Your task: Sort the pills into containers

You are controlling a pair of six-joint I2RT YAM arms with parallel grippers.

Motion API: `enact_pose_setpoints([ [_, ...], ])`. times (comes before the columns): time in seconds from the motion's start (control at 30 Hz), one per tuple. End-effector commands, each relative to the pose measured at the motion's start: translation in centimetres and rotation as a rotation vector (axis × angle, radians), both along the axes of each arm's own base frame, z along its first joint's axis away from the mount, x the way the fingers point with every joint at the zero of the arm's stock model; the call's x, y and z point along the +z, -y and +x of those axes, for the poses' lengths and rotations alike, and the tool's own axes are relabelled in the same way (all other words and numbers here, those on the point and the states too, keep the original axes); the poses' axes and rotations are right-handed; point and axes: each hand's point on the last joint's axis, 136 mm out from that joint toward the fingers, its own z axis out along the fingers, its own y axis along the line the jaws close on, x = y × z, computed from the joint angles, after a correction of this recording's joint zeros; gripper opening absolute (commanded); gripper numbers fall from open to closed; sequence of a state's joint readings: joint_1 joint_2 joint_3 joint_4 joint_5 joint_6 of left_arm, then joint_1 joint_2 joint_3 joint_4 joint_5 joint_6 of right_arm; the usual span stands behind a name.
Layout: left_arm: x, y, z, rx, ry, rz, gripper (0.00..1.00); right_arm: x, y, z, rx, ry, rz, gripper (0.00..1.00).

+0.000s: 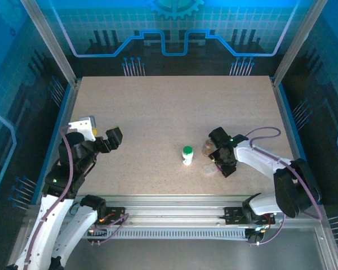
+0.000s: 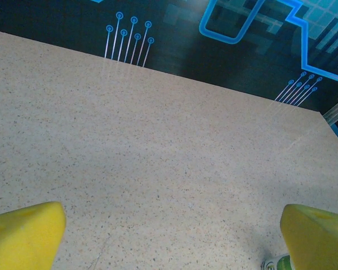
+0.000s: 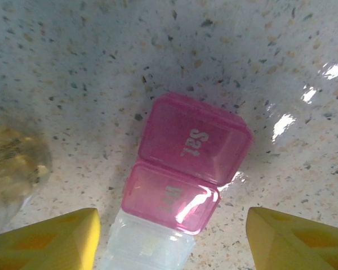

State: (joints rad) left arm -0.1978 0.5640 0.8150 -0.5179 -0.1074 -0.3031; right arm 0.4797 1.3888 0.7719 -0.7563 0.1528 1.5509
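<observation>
A translucent box (image 3: 180,180) lies on the table, with two pink lids marked "Sat" and "Fri" and a clear end nearest me. It also appears as the clear box (image 1: 209,170) from above. My right gripper (image 3: 172,247) is open low over that clear end, its yellow fingertips (image 3: 45,242) on either side and not touching. A pale yellowish shape (image 3: 149,250) shows through the clear compartment; I cannot tell if it is a pill. The amber vial (image 3: 11,163) stands just behind the box. The white bottle with a green cap (image 1: 187,154) stands further left. My left gripper (image 1: 114,138) hangs open.
The tabletop (image 1: 169,112) is bare speckled beige, ringed by blue-lit walls and metal posts. In the left wrist view, the open left gripper (image 2: 172,247) faces bare table, and the green-capped bottle (image 2: 276,263) peeks in at the bottom right.
</observation>
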Motion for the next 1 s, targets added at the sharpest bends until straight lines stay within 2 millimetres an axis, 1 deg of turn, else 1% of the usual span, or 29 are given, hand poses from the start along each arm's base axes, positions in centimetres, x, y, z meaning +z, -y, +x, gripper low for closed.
enact_pose_setpoints([
  [0.0,0.5,0.2,0.1,-0.018,0.033,0.015,0.99,-0.9,-0.2,-0.7,-0.017,-0.035,-0.015,0.69],
  [0.13,0.4,0.3,0.1,-0.021,0.032,0.014,0.99,-1.6,0.2,-0.5,-0.016,-0.037,-0.043,0.67],
  [0.2,0.5,0.3,0.0,-0.021,0.034,0.014,0.99,-1.8,0.5,-0.4,-0.008,-0.034,-0.066,0.61],
  [0.33,0.4,0.4,0.0,-0.024,0.034,0.016,0.99,-2.0,1.9,-0.7,-0.013,-0.033,-0.131,0.58],
  [0.43,0.5,0.4,0.0,-0.027,0.036,0.015,0.99,-1.8,2.9,-0.3,-0.005,-0.008,-0.162,0.57],
  [0.53,0.4,0.5,0.0,-0.028,0.035,0.016,0.99,-1.0,4.4,0.7,0.04,0.045,-0.223,0.56],
  [0.63,0.5,0.5,-0.1,-0.031,0.038,0.015,0.99,0.2,6.3,1.8,0.085,0.083,-0.31,0.49],
  [0.73,0.4,0.5,-0.1,-0.031,0.038,0.017,0.99,0.6,7.6,2.8,0.119,0.101,-0.32,0.47],
  [0.8,0.5,0.5,-0.2,-0.032,0.04,0.017,0.99,0.4,7.9,3.3,0.139,0.103,-0.292,0.44],
  [0.83,0.5,0.5,-0.2,-0.032,0.04,0.017,0.99,0.3,7.9,3.7,0.149,0.109,-0.274,0.43],
  [0.9,0.4,0.5,-0.1,-0.03,0.039,0.017,0.99,0.3,7.3,5.4,0.235,0.155,-0.244,0.45],
  [0.97,0.4,0.6,-0.1,-0.033,0.038,0.017,0.99,1.0,7.6,6.2,0.272,0.132,-0.272,0.5],
])
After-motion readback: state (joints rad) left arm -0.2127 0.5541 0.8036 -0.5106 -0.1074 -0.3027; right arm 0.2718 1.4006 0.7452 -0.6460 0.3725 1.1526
